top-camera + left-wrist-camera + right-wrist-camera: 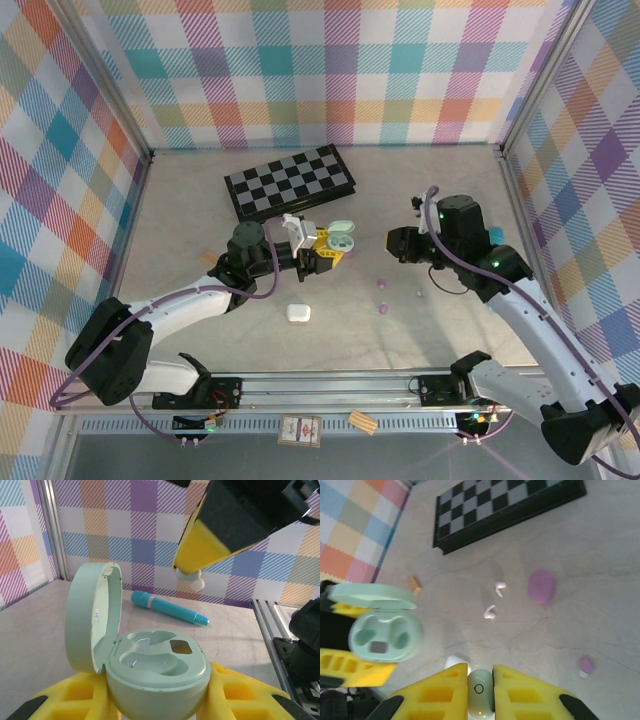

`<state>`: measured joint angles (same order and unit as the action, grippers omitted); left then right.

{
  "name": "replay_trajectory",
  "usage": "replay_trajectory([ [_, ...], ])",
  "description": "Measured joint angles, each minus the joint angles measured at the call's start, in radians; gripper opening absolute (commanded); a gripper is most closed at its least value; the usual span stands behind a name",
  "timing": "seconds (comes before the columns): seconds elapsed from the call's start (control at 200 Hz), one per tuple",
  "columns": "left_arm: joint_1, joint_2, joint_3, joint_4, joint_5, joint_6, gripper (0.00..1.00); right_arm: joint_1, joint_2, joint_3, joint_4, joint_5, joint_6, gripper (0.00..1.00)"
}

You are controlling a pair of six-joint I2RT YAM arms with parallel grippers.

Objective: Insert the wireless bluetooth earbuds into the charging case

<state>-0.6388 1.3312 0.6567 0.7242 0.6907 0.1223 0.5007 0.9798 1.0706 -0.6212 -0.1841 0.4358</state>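
Mint case (160, 665), lid open, clamped in my left gripper (157, 700) mid-frame; my right gripper (480, 670) pinches a mint bud (480, 695), bottom centre.

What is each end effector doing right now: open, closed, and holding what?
Left end effector: closed on the open mint-green charging case.
Right end effector: closed on a mint-green earbud.

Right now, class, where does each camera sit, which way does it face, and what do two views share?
Top external: above and behind, facing down on the left gripper and right gripper.
Left wrist: faces across the table; own yellow fingers cradle the open mint case.
Right wrist: faces down; own fingers pinch a mint earbud.
Shared: the mint case.
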Motion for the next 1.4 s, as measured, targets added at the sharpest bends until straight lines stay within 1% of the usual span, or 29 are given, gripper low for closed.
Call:
replay_trajectory([
  [0.32, 0.000, 0.003, 0.009, 0.013, 0.032, -0.025, 0.32, 0.083, 0.063, 0.029, 0.072, -0.034, -0.012, 0.16],
  [0.655, 0.000, 0.003, 0.009, 0.012, 0.052, -0.029, 0.32, 0.129, 0.125, 0.061, 0.137, -0.052, -0.034, 0.16],
  [1.4, 0.000, 0.000, 0.010, 0.008, 0.057, -0.056, 0.32, 0.141, 0.133, 0.034, 0.162, -0.043, -0.079, 0.16],
])
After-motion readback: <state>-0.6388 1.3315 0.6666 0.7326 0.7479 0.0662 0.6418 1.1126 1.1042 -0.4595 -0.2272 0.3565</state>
